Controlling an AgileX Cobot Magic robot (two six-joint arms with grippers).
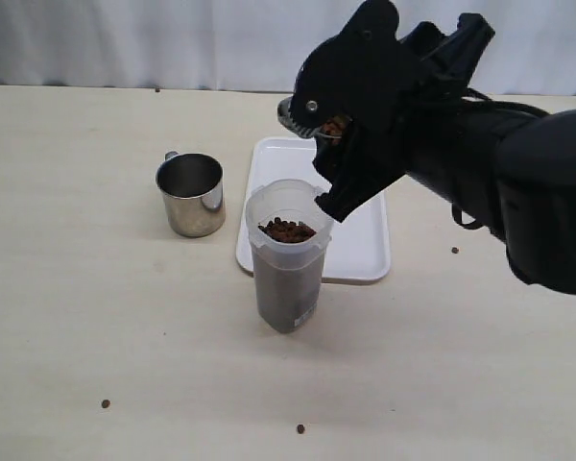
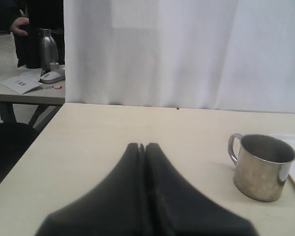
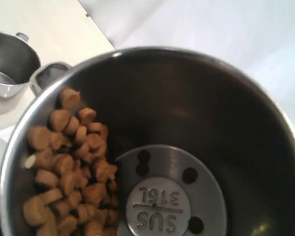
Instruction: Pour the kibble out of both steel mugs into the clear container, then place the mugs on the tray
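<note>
"SUS 316L" stamp (image 3: pixel 157 209) on steel mug (image 3: pixel 221 113) base (w/ kibble (image 3: pixel 69 172) beside)

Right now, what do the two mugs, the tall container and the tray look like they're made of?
Standing mug: polished metal, probably stainless steel, mirror-like reflections. Held mug: same; its base stamp reads SUS 316L. Container: frosted translucent plastic, kibble showing dimly through. Tray: smooth white, likely plastic.

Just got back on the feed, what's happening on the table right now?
The right end effector holds a tilted steel mug up by the clear container, with kibble gathered at the mug's lower side. The container is mostly full. The other steel mug stands empty on the table beside the white tray. The left end effector is shut, holding nothing.
</note>
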